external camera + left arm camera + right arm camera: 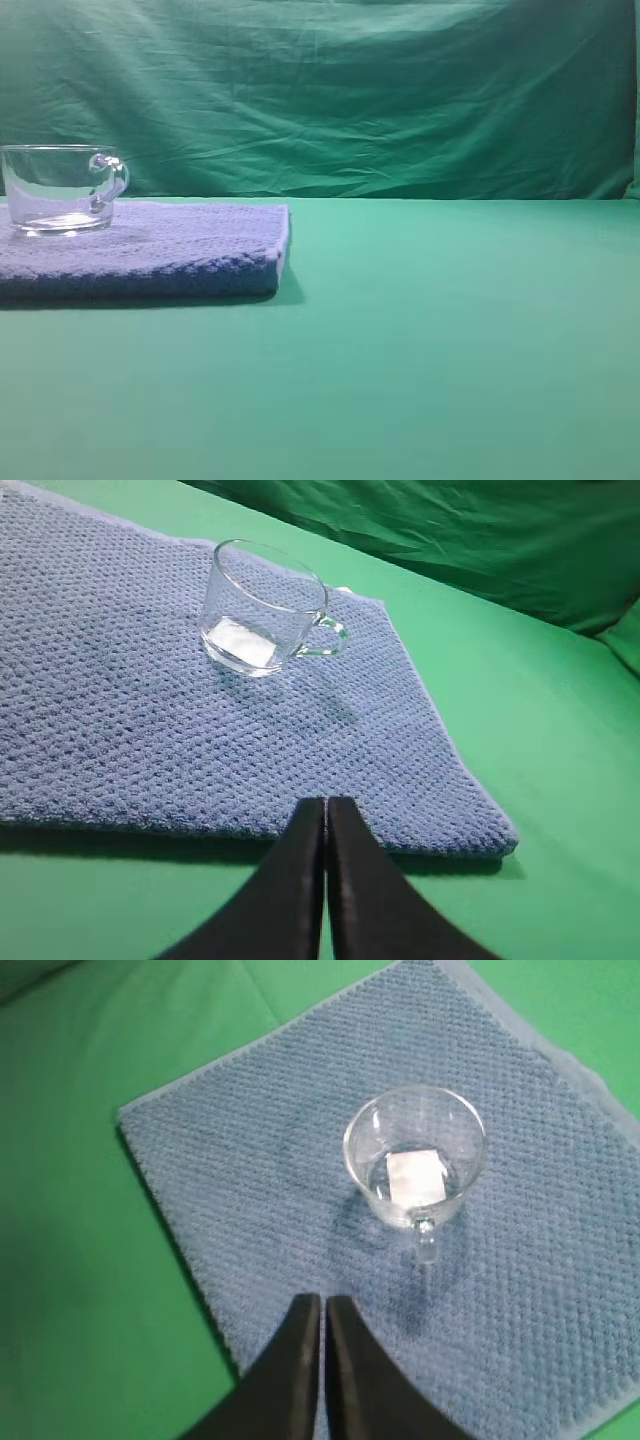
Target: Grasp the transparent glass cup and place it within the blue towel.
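Since the wide, short, clear glass cup (pixel 62 188) with its small loop handle is seen standing upright on the thick, folded, light blue terry towel (pixel 180 250), the placing is judged to be done; nothing of the task appears left except, perhaps, drawing the arms clear.

At the far left of the high view the cup is set near the towel's back edge, partly cut by the frame, with its handle turned to the right. To its right a broad stretch of bare towel is shown, ending in a thick right edge that is raised above the green cloth-covered table (pixel 450 340). Beyond that edge the table is seen bare as far as the green backdrop (pixel 380 90), so ample room for moving is judged to lie on the right.

In the left wrist view the left tool (pixel 326 810) is seen clenched, its jaws pressed together and holding nothing, just over the towel's near edge and well apart from the cup. In the right wrist view the right tool (pixel 322 1305) is likewise clenched on nothing, above the towel and near the cup's handle. No contact with the cup is shown for either.
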{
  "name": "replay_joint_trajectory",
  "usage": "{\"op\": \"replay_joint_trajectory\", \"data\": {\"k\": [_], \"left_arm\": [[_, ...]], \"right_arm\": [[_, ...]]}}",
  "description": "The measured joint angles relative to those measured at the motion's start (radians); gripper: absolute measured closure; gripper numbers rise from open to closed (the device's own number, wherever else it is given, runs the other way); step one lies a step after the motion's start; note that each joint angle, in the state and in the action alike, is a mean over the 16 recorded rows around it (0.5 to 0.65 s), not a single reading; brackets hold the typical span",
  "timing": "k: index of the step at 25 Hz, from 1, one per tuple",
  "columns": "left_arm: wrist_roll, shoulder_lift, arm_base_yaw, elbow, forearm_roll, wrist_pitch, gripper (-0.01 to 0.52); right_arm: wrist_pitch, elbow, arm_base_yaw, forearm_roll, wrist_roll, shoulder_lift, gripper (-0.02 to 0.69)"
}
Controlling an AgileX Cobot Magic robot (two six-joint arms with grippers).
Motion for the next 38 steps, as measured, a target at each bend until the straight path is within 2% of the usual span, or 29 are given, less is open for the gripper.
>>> {"op": "replay_joint_trajectory", "data": {"k": [10, 21, 28, 38], "left_arm": [[0.000, 0.000, 0.000, 0.000, 0.000, 0.000, 0.514], [0.000, 0.000, 0.000, 0.000, 0.000, 0.000, 0.514], [0.000, 0.000, 0.000, 0.000, 0.000, 0.000, 0.514], [0.000, 0.000, 0.000, 0.000, 0.000, 0.000, 0.514]], "right_arm": [[0.111, -0.001, -0.042, 0.022, 0.075, -0.062, 0.665], [0.125, 0.033, -0.124, 0.041, 0.110, -0.203, 0.665], [0.000, 0.216, -0.150, 0.037, 0.132, -0.388, 0.665], [-0.287, 0.699, -0.216, 0.010, 0.150, -0.794, 0.665]]}}
